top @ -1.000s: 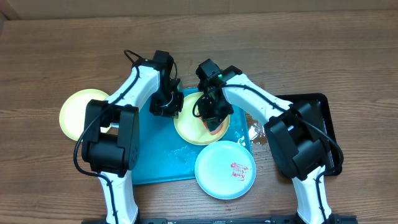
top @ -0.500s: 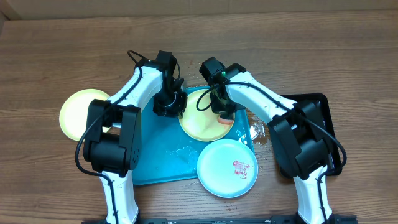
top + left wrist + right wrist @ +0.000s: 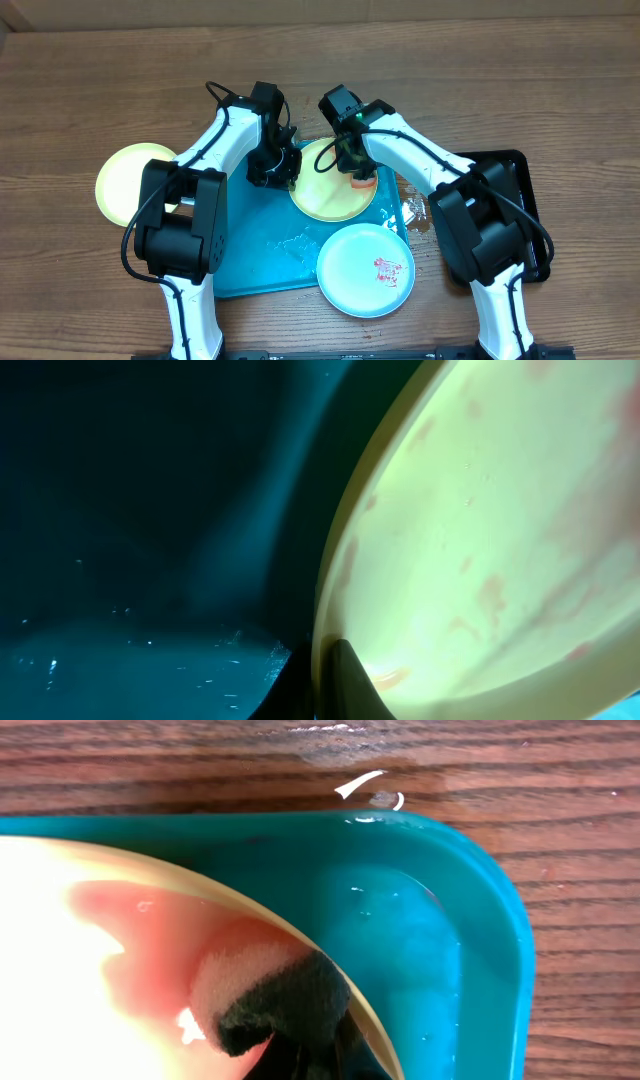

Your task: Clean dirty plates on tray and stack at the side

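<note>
Scrubbing yellow plate on tray: left gripper clamps its rim, right gripper pinches sponge; clean plate near tabletop's left edge, blue plate unwashed.

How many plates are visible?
3: pale yellow-green round plastic plate on the wooden table, left; second yellow-green plate on the turquoise rectangular tray; light-blue plate overlapping its near edge.

Two robot arms of matching build. The left arm and the right arm each have smooth white shell links joined by bulky black joint housings, with the largest black block far back from the gripper. A thin black cable loops out just behind the left gripper. A second cable crosses the right arm's big housing. The right gripper is black too. Dark tapered fingertips show on the left.
</note>
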{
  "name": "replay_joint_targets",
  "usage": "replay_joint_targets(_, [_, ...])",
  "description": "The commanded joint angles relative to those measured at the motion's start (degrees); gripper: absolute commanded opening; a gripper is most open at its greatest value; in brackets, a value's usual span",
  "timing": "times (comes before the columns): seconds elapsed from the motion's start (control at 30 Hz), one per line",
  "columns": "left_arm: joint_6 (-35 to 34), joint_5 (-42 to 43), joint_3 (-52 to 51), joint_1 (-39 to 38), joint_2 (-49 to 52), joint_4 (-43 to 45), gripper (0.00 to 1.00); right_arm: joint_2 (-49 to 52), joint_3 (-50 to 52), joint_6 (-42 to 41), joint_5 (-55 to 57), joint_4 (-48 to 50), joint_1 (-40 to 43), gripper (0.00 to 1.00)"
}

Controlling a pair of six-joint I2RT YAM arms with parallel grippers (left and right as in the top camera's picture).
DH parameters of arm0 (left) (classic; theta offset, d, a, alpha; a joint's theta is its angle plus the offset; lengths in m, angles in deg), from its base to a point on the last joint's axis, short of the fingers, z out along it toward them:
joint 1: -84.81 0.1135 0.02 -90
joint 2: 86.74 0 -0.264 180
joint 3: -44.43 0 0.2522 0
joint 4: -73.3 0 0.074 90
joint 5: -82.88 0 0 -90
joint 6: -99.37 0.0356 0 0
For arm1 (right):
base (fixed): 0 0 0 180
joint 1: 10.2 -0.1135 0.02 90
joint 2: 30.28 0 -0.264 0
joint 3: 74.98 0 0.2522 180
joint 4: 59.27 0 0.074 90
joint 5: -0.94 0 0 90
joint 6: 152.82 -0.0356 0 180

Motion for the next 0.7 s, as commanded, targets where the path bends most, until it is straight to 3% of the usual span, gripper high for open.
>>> replay_joint_targets(0.0, [1.8,-6.3,-1.0,1.0,2.0,-0.8,0.05,1.2,-4.3,1.2,-0.9,-0.4,0.7,0.04])
replay_joint_targets(0.33, [1.6,-6.3,-1.0,1.0,2.0,-0.7,0.04,-7.8,-14.7,-6.6,1.3,-17.4,2.4,0.04])
replay_joint_targets(0.67, [0.4,-6.3,0.7,1.0,-1.1,-0.4,0.04,-13.9,-15.0,-15.0,3.2,-35.1,8.6,0.04])
